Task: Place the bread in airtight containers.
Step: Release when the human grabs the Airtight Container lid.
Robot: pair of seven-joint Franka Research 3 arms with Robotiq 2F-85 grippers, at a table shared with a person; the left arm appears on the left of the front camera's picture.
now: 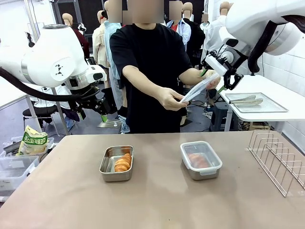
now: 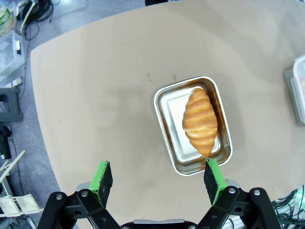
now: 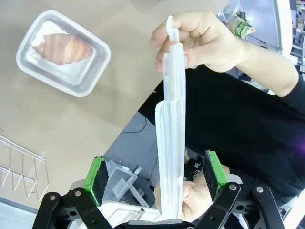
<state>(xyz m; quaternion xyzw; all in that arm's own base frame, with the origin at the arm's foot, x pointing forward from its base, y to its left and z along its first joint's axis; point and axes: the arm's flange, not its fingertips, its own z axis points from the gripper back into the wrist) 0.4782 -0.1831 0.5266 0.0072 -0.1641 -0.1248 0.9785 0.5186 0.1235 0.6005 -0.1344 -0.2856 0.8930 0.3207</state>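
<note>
Clear lid (image 3: 170, 138) standing edge-on between the wide-open pads of the right claw (image 3: 156, 174), long axis along the fingers, pinched at both ends by the person's hands (image 3: 205, 40). Unlidded tin (image 1: 116, 163) with bread (image 1: 123, 162) on the surface, left of the lidded tin (image 1: 200, 160), under the open, empty left claw (image 2: 157, 180).

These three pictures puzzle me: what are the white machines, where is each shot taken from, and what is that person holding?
The white machines are two robot arms, each ending in a gripper with two green-padded fingers. The wide picture looks across the table at a person. The other two come from cameras on the arms' wrists, looking along the fingers. The left gripper hangs open above an open tin with a bread roll in it. A second tin already has a clear lid on and a roll inside. The person's hands hold another clear lid edge-on between the fingers of the open right gripper. A wire rack stands at the side.
</note>
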